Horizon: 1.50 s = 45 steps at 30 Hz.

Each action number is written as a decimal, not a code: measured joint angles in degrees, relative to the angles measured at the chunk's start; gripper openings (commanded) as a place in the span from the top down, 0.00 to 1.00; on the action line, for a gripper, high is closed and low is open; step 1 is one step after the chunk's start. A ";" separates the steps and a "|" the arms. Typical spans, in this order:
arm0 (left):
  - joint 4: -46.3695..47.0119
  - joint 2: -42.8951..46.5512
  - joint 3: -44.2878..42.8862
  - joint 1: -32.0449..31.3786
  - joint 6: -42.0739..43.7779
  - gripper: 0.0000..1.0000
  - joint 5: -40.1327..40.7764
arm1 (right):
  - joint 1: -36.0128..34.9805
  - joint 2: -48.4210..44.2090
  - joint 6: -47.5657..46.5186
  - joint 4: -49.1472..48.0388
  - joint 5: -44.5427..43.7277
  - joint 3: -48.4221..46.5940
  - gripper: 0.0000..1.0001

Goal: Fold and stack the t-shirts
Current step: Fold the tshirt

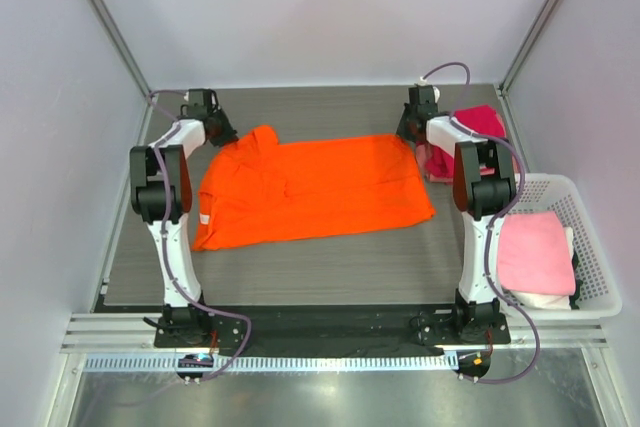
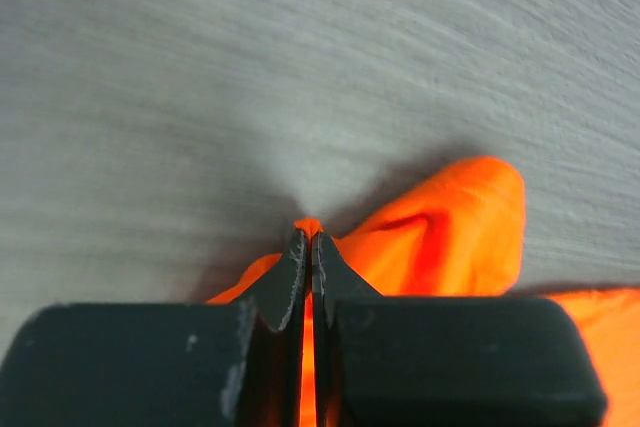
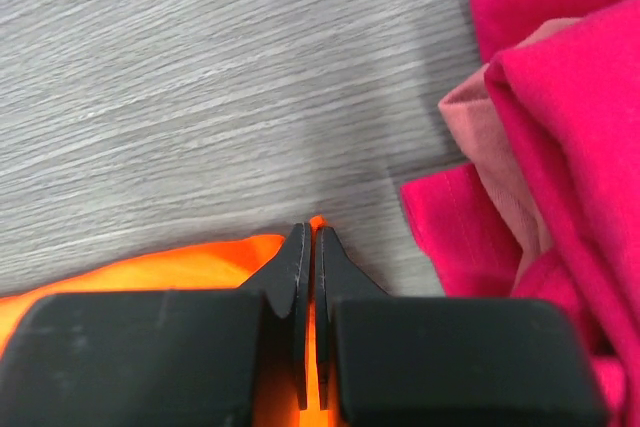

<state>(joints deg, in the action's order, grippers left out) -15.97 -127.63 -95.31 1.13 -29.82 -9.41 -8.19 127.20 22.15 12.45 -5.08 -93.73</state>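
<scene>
At the far left of the bench (image 1: 330,112), the left tool (image 2: 308,237) is clamped narrow on a pinch of the orange shirt (image 1: 310,192), a sliver of orange showing between its tips and a puffed fold of cloth just to their right. The shirt lies spread flat across the middle of the bench, its long axis running left to right. The bunched sleeve end points left, and the straight edge on the right looks like the hem, though the neck cannot be made out. At the far right corner of that same shirt, the right tool (image 3: 308,235) is likewise closed narrow on the orange edge. So both tools hold the far edge, one at each end of the long axis, and nearly all of the cloth lies on the near side of them. Each arm is the nearer one to its own corner. A fold would likely carry that far edge toward the near edge, across the short axis. Just right of the right tool, apart from the orange cloth, a magenta shirt (image 3: 560,97) lies crumpled. Farther right and nearer, the basket (image 1: 590,237) holds a pink shirt (image 1: 535,252).
</scene>
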 measured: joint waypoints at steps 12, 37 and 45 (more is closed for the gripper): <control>7.80 14.53 11.34 -0.07 -2.84 1.00 -0.33 | 0.00 -6.99 2.34 1.81 0.31 2.80 0.99; 22.05 51.41 50.62 -5.64 1.36 1.00 6.32 | -0.02 -23.52 5.09 4.61 -3.78 21.00 0.99; 21.84 59.95 58.18 -6.54 1.27 1.00 10.05 | -0.02 -30.64 6.05 3.08 -4.70 30.05 0.99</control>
<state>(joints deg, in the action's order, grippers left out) 5.87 -67.68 -37.12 -5.41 -28.56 0.64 -8.21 96.55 28.21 15.53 -9.78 -63.68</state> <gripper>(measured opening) 0.005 0.037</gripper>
